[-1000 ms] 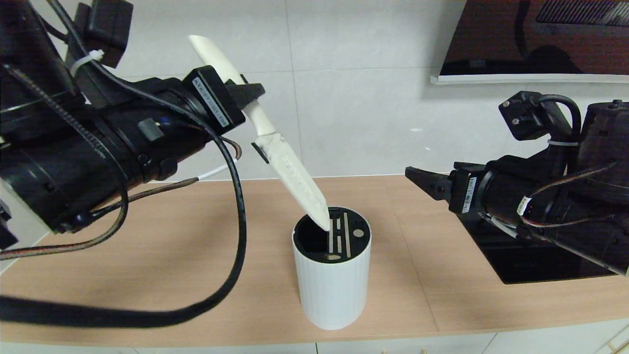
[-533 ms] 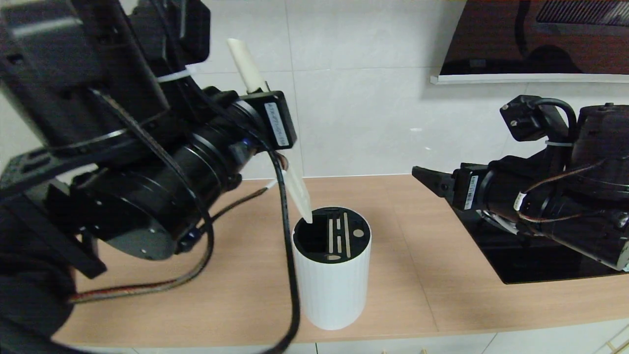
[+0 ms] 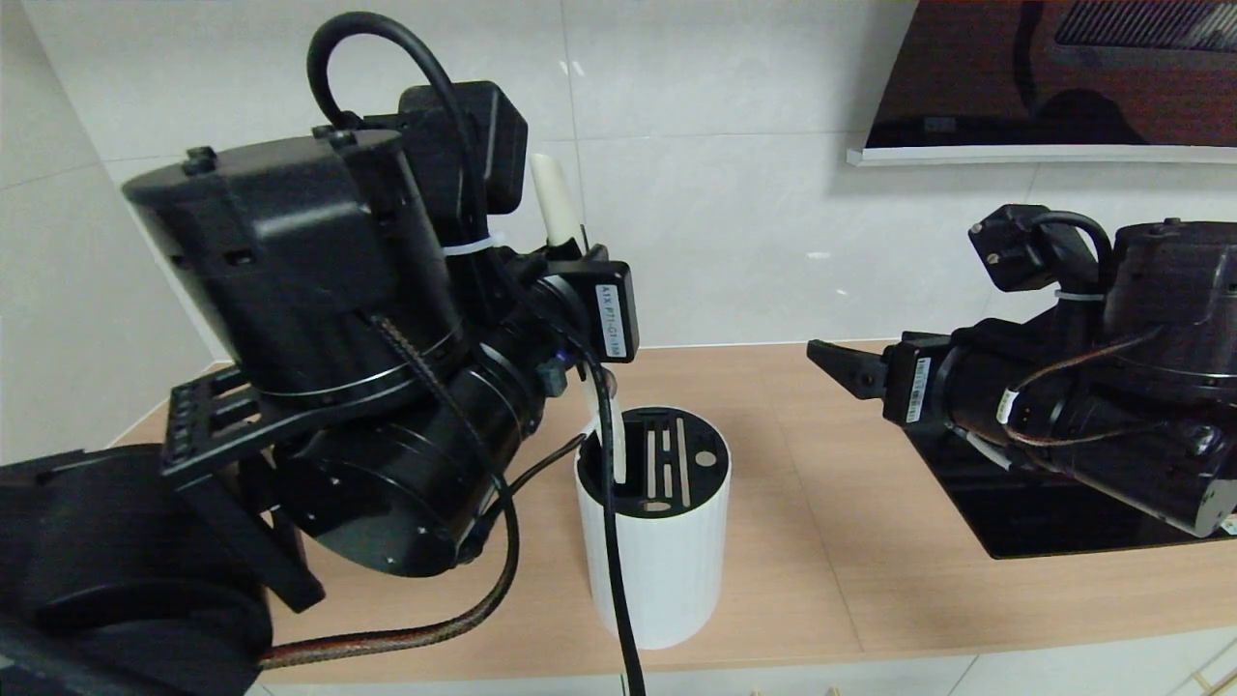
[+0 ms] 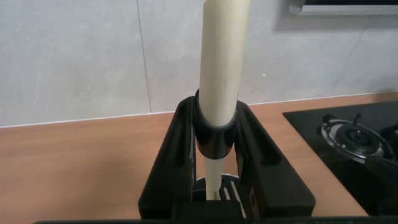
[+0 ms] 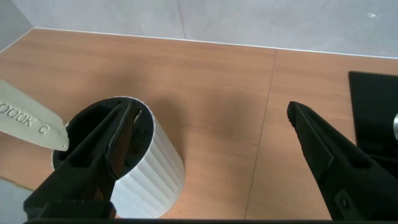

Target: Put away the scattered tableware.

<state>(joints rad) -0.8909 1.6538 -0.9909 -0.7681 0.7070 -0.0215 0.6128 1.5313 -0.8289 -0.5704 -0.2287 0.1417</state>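
left fingers (image 4: 177,155) clamp the knife (image 4: 219,68) upright, tip in the holder (image 3: 657,570)

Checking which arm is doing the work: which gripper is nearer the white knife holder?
Left. The left gripper is just above the holder, gripping the knife whose blade reaches its opening. The right gripper hangs open off to the holder's right, apart from it.

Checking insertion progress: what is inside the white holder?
The knife's blade tip is in the holder's large compartment, handle held by the left end effector. How deep it reaches is hidden by a cable and the dark interior.
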